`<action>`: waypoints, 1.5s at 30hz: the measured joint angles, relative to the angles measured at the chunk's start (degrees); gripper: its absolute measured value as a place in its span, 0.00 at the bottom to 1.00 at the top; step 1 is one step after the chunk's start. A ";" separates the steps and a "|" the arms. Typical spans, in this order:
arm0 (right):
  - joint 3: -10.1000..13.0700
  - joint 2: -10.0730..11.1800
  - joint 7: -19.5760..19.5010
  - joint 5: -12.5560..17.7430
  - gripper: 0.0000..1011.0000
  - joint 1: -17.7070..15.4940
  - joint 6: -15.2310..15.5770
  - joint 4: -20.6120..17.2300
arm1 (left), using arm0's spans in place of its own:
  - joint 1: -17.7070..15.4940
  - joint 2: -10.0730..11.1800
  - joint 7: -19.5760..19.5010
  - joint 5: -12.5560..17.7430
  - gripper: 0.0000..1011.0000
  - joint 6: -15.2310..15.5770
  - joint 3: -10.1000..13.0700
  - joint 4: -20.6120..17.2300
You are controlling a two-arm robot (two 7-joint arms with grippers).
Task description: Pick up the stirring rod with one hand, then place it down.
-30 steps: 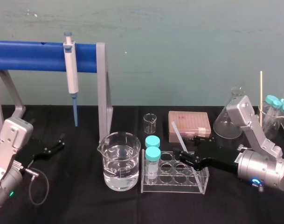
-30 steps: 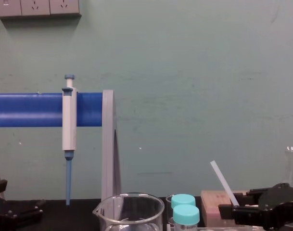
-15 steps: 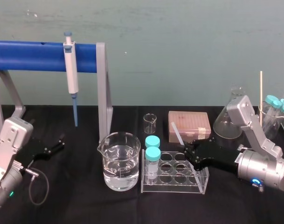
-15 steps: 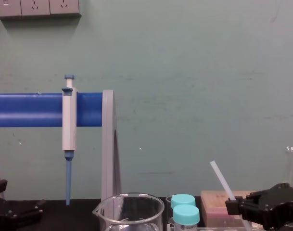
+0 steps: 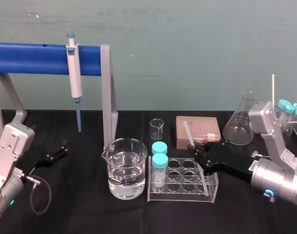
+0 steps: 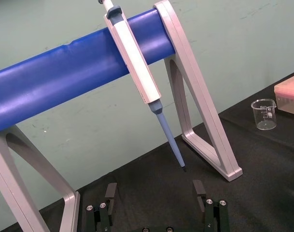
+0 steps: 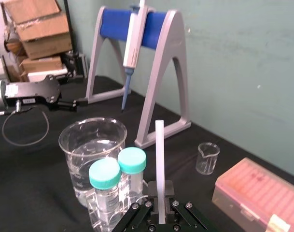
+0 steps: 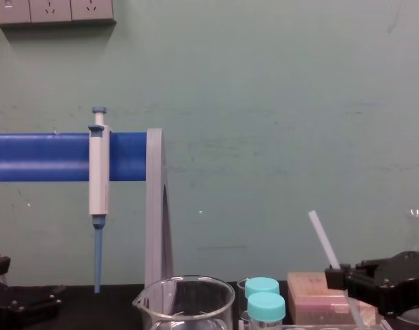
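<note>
**A:** Green wall (image 5: 187,48) behind, black surface (image 5: 80,195) below. What's standing on it?

**B:** Biggest is the blue pipette stand (image 5: 41,58) at the far left. Then comes the water beaker (image 5: 125,168) near the middle, with the clear tube rack (image 5: 182,183) just right of it. The pink box (image 5: 198,130) sits farther back.

**A:** And the arms?

**B:** The left pincer (image 6: 154,188) is parked at the left edge of the surface, fingers spread, holding nothing. The right pincer (image 5: 193,146) is at work on the right, over the far side of the rack, pinching the stirring rod (image 5: 188,131).

**A:** What changed in the last second?

**B:** The right pincer drew back toward the pink box and rose a little. The rod swung more upright with it, and in the chest view its top end sits higher against the wall. Its lower end reaches down by the rack's right end, and I can't tell whether it touches.

**A:** What does that mean for the task?

**B:** I'd judge the pick-up done, with one pincer alone carrying the rod. Setting it down remains. The rack and box crowd the spot beneath, so it likely needs bare surface first.
</note>
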 joint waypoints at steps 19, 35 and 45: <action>8.45 -1.95 -0.96 1.84 0.07 -8.02 -14.63 -4.44 | 0.00 0.00 0.00 0.00 0.99 0.00 0.00 0.00; 13.73 -2.56 0.38 4.76 0.07 -5.54 -16.26 -8.64 | 0.00 0.00 0.00 0.00 0.99 0.00 0.00 0.00; 13.73 -2.73 0.74 4.73 0.07 -4.86 -16.12 -8.13 | 0.00 0.00 0.00 0.00 0.99 0.00 0.00 0.00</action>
